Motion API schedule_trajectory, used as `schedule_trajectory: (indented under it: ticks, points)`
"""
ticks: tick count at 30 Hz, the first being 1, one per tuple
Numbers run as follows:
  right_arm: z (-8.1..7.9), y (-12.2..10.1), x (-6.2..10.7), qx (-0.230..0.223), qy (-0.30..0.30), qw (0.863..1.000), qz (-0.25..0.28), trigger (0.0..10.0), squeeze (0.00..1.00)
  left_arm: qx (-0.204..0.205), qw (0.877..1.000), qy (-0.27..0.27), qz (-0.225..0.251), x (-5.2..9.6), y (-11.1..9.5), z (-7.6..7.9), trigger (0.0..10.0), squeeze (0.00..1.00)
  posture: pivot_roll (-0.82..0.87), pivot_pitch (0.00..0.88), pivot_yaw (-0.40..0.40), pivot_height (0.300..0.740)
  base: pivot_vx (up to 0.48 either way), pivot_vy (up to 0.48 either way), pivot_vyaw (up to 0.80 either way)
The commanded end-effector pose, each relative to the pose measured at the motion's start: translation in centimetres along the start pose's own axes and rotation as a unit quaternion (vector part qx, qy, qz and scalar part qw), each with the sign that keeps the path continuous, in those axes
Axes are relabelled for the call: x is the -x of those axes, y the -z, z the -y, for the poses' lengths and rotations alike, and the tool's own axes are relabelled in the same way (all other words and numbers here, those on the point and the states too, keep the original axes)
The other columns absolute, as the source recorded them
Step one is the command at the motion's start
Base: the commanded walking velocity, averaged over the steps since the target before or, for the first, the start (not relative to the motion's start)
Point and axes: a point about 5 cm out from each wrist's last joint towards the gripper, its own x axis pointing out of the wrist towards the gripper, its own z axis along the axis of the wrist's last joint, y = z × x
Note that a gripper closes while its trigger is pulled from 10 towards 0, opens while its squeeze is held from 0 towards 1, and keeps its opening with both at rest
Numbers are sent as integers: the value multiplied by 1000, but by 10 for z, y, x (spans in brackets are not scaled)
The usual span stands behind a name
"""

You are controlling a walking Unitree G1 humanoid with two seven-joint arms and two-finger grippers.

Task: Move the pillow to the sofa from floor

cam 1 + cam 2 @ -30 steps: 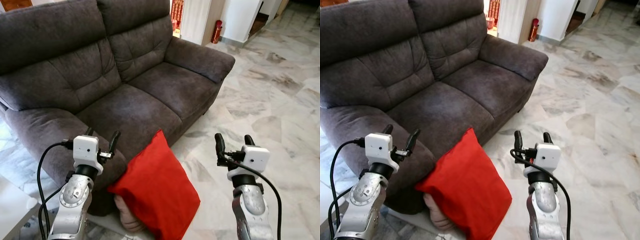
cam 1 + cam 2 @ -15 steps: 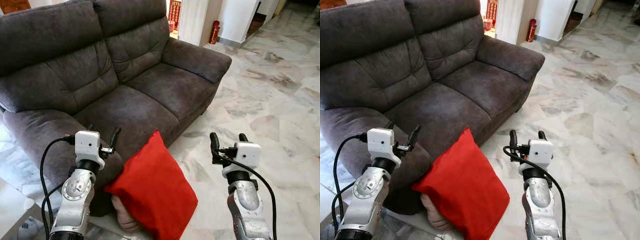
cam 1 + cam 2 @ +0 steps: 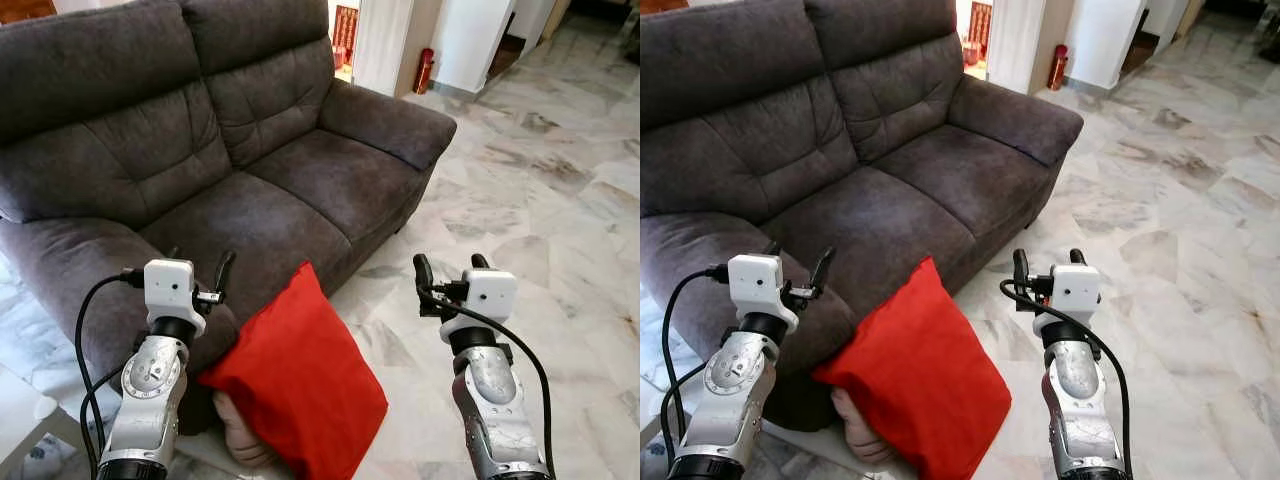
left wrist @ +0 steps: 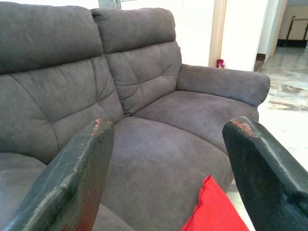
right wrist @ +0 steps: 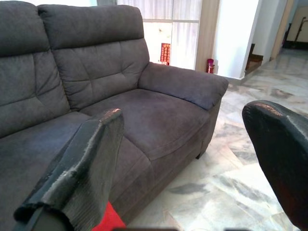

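Left gripper [image 3: 200,272] raised over the sofa's near armrest, its two long black fingers spread wide, holding nothing and touching nothing. Right gripper [image 3: 451,272] raised above the floor, fingers likewise parted and empty. One red square fabric pillow [image 3: 298,383], smooth-surfaced, stands tilted on the white-grey veined marble floor [image 3: 540,200], leaning against the front of one dark grey two-seat sofa [image 3: 250,150] in plush, stitched upholstery, between the two silver arms
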Motion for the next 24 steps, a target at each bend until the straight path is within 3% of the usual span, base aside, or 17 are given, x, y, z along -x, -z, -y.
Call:
schedule_trajectory:
  ticks: [1,6,24]
  points:
    - [-1,-3,-1,-2,-7,1000,1,10000,0,1,1000,-2,-11,0,4,1,10000,0,117,0,-93,640,0,0,0]
    - [-5,-5,-1,-5,-18,1000,8,10000,0,0,1000,-3,-13,0,4,0,10000,0,118,0,-90,606,0,0,0]
    - [-2,-3,-3,-21,0,1000,2,10000,0,-3,1000,9,-24,-1,7,0,10000,0,122,0,-70,606,0,0,0]
